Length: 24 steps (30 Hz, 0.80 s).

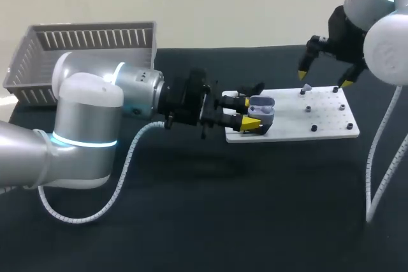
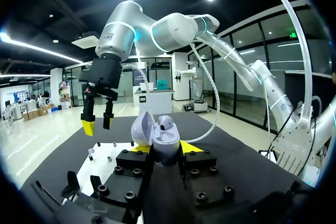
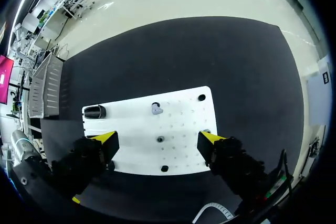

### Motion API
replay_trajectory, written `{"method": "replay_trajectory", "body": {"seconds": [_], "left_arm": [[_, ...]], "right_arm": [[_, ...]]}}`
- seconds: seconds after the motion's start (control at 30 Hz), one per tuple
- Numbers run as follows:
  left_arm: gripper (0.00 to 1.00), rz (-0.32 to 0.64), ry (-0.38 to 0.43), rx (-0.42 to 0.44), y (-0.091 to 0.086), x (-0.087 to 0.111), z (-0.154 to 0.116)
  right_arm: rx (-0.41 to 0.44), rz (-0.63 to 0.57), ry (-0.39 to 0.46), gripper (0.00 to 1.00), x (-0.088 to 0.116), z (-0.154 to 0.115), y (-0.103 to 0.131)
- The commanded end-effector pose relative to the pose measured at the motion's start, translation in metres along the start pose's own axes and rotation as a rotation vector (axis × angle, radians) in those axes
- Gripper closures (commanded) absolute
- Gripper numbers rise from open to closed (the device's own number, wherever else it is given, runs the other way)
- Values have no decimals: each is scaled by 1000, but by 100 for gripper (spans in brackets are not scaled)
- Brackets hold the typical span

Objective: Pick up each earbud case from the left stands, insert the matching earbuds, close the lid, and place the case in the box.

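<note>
The left gripper [image 2: 164, 148] is clamping an open earbud case [image 2: 167, 141] between its yellow tips, holding it over the left end of the white board [image 1: 331, 116]. The case is sitting roughly level along its long axis, mouth facing up, and its lid [image 2: 142, 127] is leaning open toward the board's far side. Farther out, a loose earbud [image 3: 156, 109] is perched on a peg of the board, and the right gripper [image 3: 157, 140] is hovering above it, fingers spread wide and empty. A clean pick likely means dropping straight down, centring on the earbud and pinching lightly while the case is held level. A basket [image 1: 83, 46] is waiting at the far left.
</note>
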<state>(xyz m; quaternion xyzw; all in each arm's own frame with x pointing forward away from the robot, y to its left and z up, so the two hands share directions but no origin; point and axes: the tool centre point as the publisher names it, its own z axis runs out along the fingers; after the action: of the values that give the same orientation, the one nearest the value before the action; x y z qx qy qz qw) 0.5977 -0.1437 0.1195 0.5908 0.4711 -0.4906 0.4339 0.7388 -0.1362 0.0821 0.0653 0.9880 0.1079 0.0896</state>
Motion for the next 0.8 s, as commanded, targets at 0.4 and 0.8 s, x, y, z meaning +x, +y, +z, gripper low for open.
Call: {"method": "replay_trajectory", "body": {"seconds": [0.4,0.8], "left_arm": [[100,0,2,-3,-1,0,0],[100,0,2,-3,-1,0,0]], "right_arm": [[-16,-53,59,28,-9,27,12],[-37,-36,92,52,-12,47,8]]}}
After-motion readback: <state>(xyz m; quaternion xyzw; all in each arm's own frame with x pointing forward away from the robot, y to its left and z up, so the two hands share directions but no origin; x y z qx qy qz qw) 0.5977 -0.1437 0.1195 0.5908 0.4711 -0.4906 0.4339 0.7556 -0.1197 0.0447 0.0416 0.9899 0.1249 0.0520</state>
